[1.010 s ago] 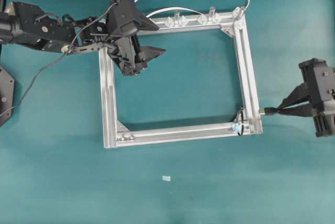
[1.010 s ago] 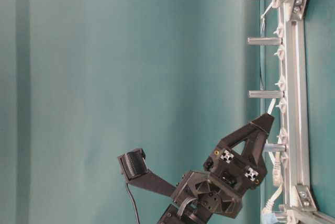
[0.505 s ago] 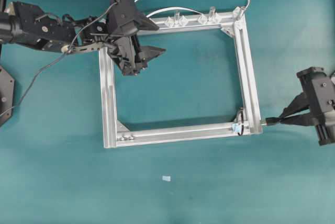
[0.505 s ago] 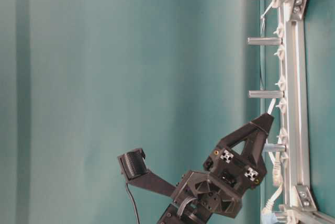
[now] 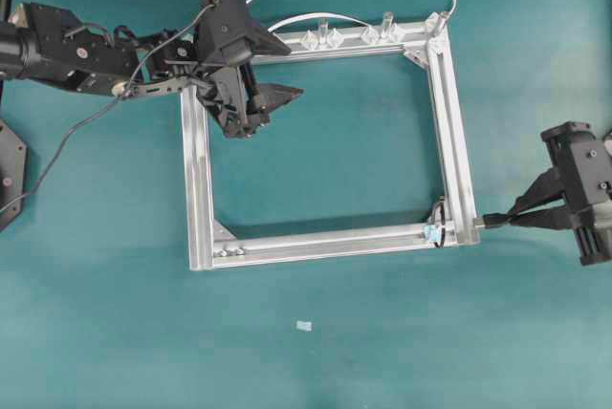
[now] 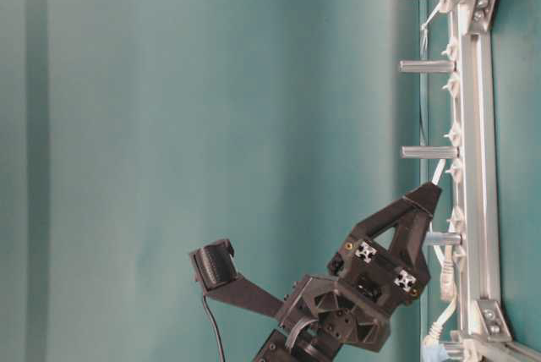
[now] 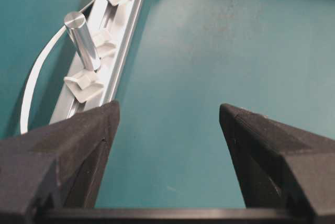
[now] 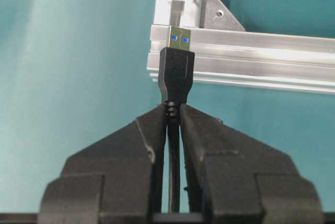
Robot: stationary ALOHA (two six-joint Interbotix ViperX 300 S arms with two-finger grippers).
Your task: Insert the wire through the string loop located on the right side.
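Right pincer [image 8: 174, 116] clamps the wire [image 8: 176, 75] just behind its USB plug; plug tip ahead, at aluminium frame [image 8: 272, 56]; string loop [image 5: 437, 223] beyond. Left pincer [image 7: 167, 124] agape, empty. Wire likely light, floppy: grip near stiff plug.

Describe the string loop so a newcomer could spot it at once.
Start at the aluminium frame on the teal table and go to its lower right corner in the overhead view. The string loop sits there: a thin dark thread with a pale-blue tag, unlike the clear clips along the top bar.
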